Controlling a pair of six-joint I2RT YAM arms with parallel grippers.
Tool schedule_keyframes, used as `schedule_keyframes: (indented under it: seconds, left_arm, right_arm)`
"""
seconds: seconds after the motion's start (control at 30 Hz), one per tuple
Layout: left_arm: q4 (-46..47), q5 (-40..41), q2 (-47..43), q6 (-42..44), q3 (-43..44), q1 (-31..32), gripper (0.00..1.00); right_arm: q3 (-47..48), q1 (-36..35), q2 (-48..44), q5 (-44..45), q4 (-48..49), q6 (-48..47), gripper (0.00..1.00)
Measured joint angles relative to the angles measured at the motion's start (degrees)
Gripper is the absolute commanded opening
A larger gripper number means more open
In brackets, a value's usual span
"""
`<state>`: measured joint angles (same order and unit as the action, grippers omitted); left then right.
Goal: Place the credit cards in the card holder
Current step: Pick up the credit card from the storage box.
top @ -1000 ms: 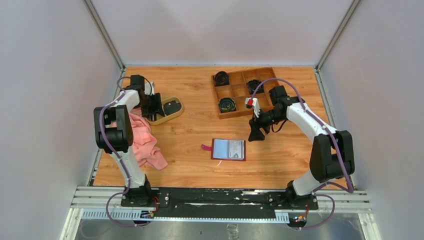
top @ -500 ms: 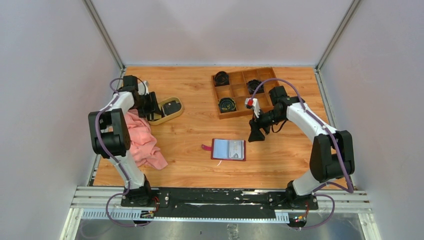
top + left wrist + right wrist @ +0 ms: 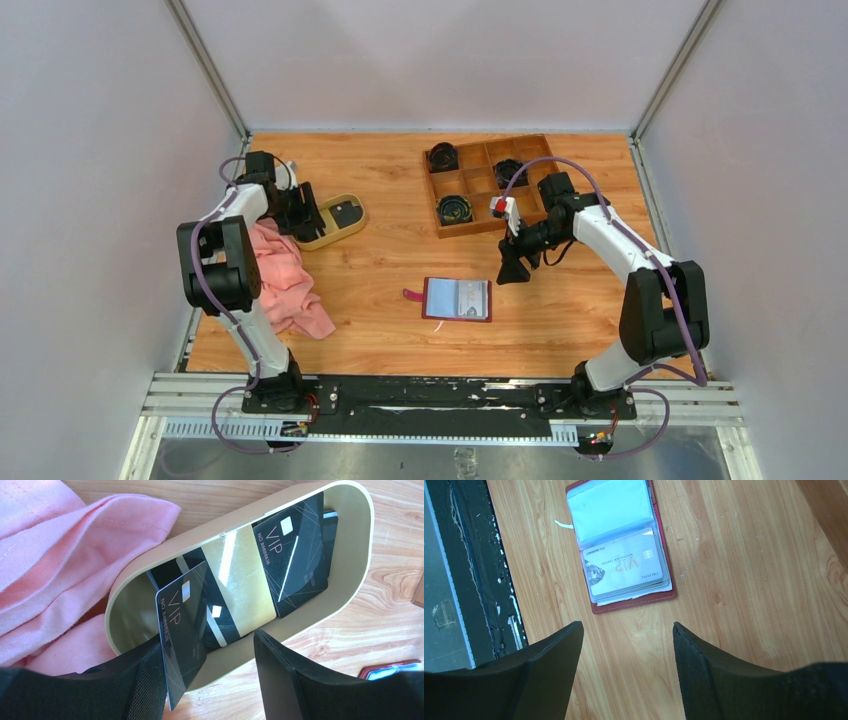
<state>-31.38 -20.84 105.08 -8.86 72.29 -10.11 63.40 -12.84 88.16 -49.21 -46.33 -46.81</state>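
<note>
From above: left gripper (image 3: 316,216) down at the near end of the oval tan dish (image 3: 345,233), beside a crumpled pink cloth (image 3: 285,275). Right gripper (image 3: 512,268) hovering just right of the dark red leather fold-over card holder (image 3: 457,298), lying open mid-table. Wooden compartment box (image 3: 480,183) behind.

Left wrist: jaws wide apart over the dish rim. Thin black plastic card (image 3: 182,630) tilted on edge, leaning against one finger (image 3: 145,680), clear of the other. More credit cards flat in the dish: tan-gold card (image 3: 240,587), second black card (image 3: 295,560).

Right wrist: jaws wide, nothing between. Card holder open flat on the wood, pale bluish card (image 3: 624,570) inside a clear pocket.
</note>
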Motion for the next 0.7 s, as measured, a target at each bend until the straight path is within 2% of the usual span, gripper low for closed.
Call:
schedule_keyframes:
  seconds: [0.2, 0.37, 0.43, 0.5, 0.7]
  left_arm:
    - [0.0, 0.6, 0.0, -0.2, 0.0, -0.3, 0.5]
    - [0.0, 1.6, 0.0, -0.7, -0.1, -0.6, 0.29]
    - [0.0, 1.9, 0.0, -0.9, -0.1, -0.7, 0.13]
    - [0.0, 1.9, 0.0, -1.0, -0.1, -0.7, 0.02]
    - [0.6, 1.6, -2.2, -1.1, -0.5, -0.7, 0.0]
  right_arm:
    - [0.0, 0.1, 0.0, -0.3, 0.0, -0.5, 0.7]
    - [0.0, 0.1, 0.0, -0.3, -0.1, -0.7, 0.7]
    - [0.0, 0.1, 0.0, -0.3, -0.2, -0.7, 0.7]
    - [0.0, 0.1, 0.0, -0.3, -0.3, -0.8, 0.7]
    - [0.0, 0.2, 0.0, -0.4, -0.5, -0.8, 0.69]
